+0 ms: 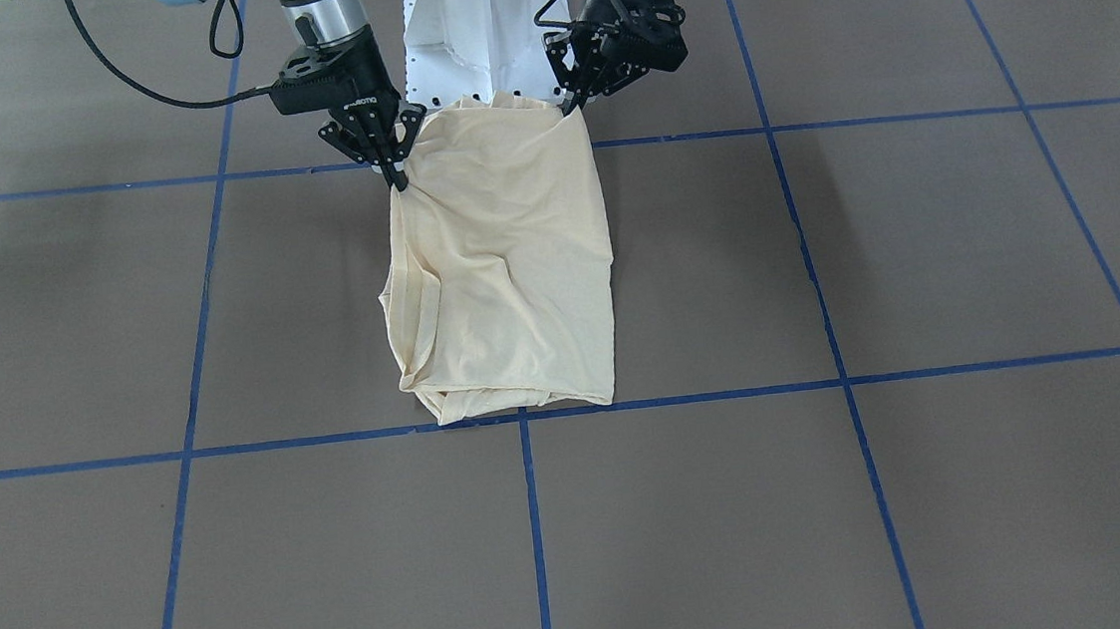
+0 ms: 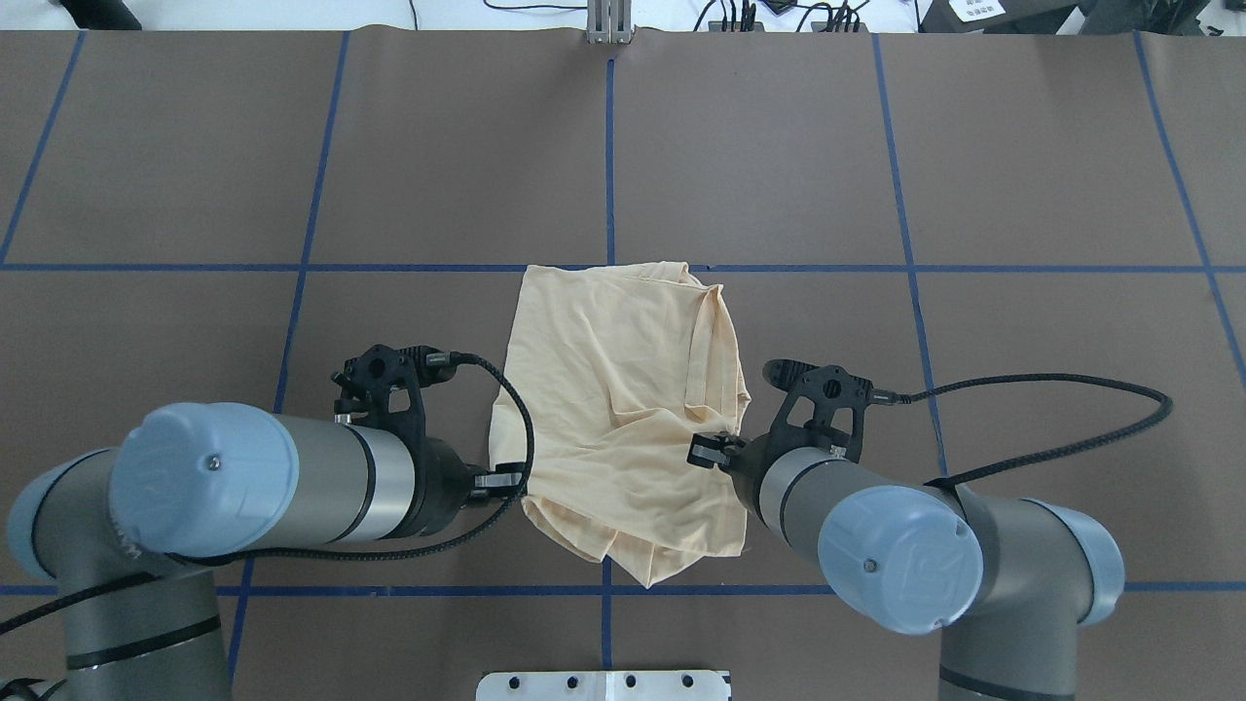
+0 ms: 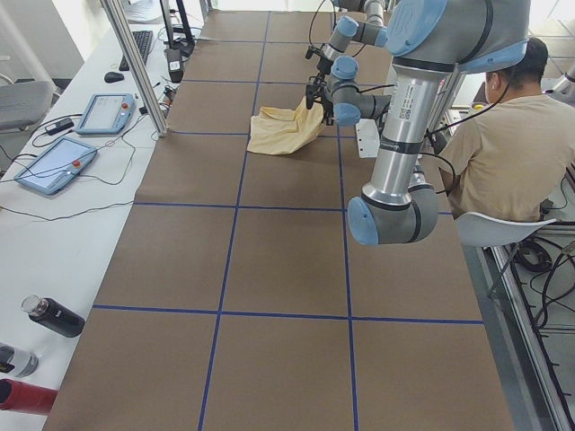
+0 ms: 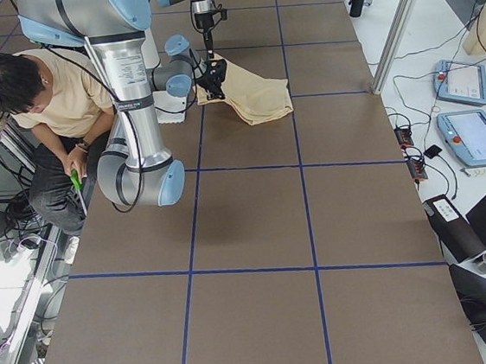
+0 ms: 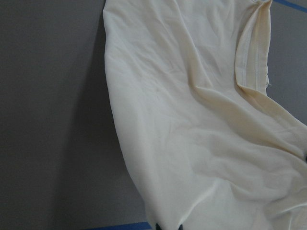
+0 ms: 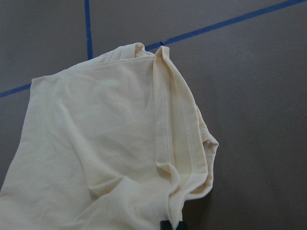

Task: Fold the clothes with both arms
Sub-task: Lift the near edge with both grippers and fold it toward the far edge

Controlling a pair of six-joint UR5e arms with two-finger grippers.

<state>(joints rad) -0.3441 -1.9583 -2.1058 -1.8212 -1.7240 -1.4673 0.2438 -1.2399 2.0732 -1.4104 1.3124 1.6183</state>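
Note:
The pale cream-yellow shirt lies folded into a loose, rough rectangle on the brown table, print and label hidden. It also shows in the overhead view and both wrist views. My left gripper is shut on the shirt's near corner on my left. My right gripper is shut on the near corner on my right, by a hemmed edge. Both hold that end lifted off the table; the far end rests by a blue tape line.
The white pedestal base stands just behind the lifted end. Blue tape lines grid the table. A seated person is beside the robot. Tablets and bottles lie on the side bench.

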